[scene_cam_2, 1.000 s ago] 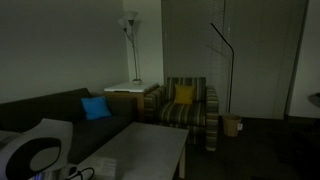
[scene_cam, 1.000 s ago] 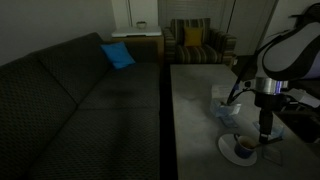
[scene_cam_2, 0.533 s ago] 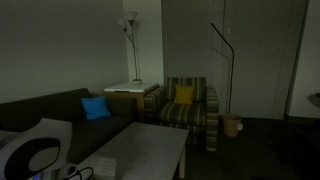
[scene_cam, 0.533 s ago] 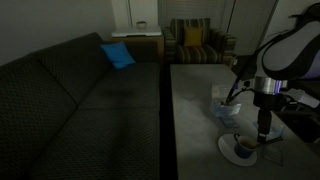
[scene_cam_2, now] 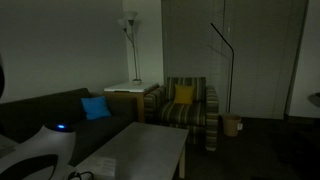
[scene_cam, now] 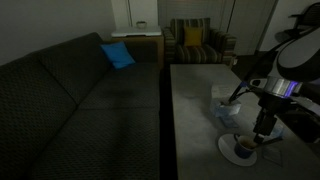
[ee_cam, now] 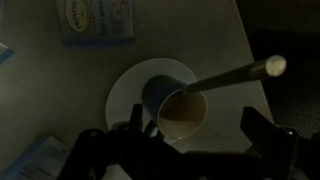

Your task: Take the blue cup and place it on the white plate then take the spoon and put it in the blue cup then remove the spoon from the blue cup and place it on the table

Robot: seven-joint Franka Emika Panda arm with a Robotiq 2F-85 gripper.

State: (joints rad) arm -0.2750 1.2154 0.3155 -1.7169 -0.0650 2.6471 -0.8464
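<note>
While our gripper (ee_cam: 195, 132) hangs with jaws apart and empty over the blue cup (ee_cam: 165, 95), we should close gently on the spoon (ee_cam: 235, 76) handle and lift along its lean so the cup does not tip. The cup sits on the white plate (ee_cam: 120, 88) on the table (ee_cam: 40, 100) and holds a light brown drink and the spoon, which leans over its rim.

Long grey table (scene_cam: 190, 110): white plate (scene_cam: 227, 150) flat on top nr one end, pale blue-white box (scene_cam: 224, 108) just beside it.
</note>
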